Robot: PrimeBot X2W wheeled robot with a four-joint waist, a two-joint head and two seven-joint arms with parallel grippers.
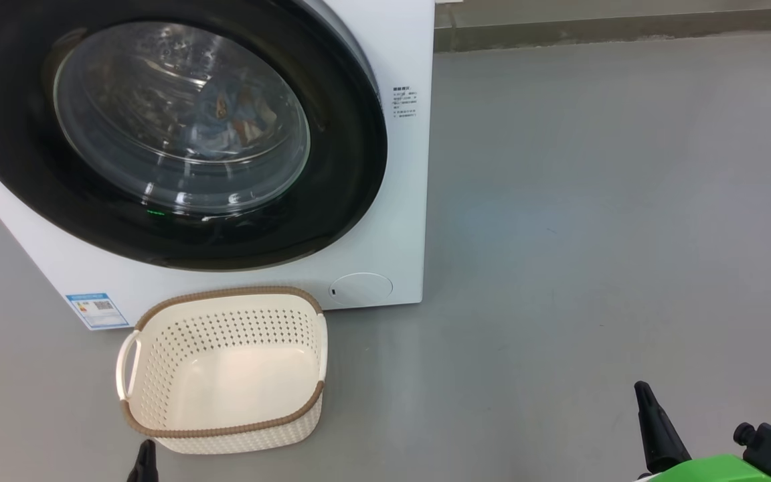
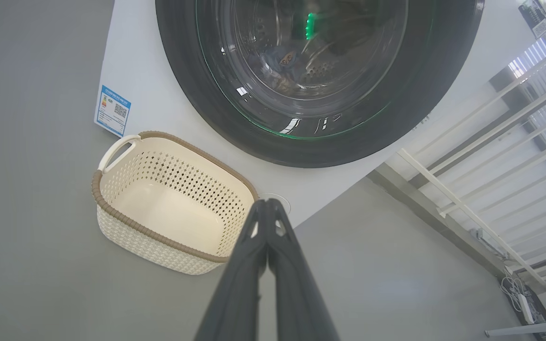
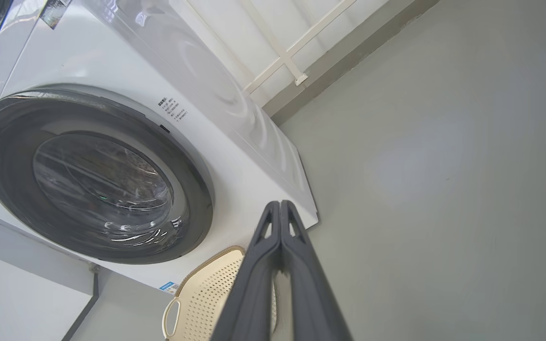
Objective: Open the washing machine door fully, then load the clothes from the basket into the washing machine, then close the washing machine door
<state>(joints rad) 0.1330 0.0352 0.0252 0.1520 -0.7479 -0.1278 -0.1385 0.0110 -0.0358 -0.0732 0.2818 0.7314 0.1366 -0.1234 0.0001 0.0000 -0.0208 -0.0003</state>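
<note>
The washing machine [image 1: 399,174] stands white and boxy, its round black-rimmed door [image 1: 345,167] lying flat against the front, closed. Through the glass bowl I see the light-blue clothes [image 1: 225,124] inside the drum, also the clothes [image 2: 285,61] in the left wrist view. The cream basket [image 1: 158,361] sits on the floor before the machine, nothing in it. My left gripper [image 2: 269,202] hangs shut and holding nothing, near the basket's front corner. My right gripper [image 3: 280,204] is shut too, far right of the basket, above bare floor.
Grey floor [image 1: 593,234] stretches to the right of the machine. A white railing [image 2: 491,156] and a low wall base run behind. A power strip with a cable [image 2: 522,298] lies on the floor by the railing.
</note>
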